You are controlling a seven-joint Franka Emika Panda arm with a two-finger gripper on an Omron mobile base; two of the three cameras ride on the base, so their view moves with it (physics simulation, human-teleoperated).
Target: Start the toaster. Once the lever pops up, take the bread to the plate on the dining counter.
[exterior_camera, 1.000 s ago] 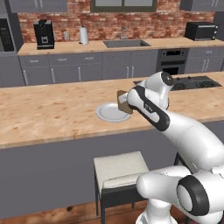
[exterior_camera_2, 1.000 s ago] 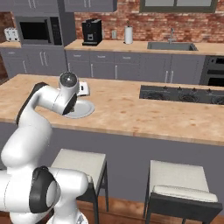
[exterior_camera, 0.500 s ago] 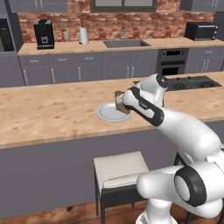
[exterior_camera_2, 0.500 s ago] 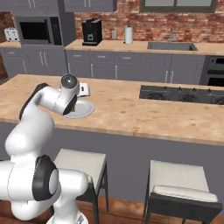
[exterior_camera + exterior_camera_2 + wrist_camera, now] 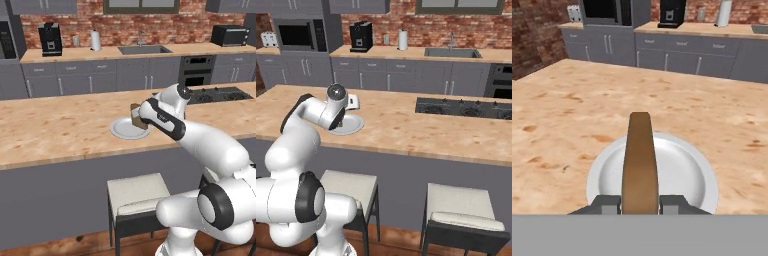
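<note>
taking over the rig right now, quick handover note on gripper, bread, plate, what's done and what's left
Gripper: shut on the brown square toast slice, held edge-on.
Toast: over the round white-grey plate; whether it touches the plate cannot be told.
Plate: on the long light wooden dining counter, near its front edge.
Silver toaster: on the back counter, beside the black microwave.
Done: bread carried to the plate.
Left: set the slice down, open the gripper and pull back.
</note>
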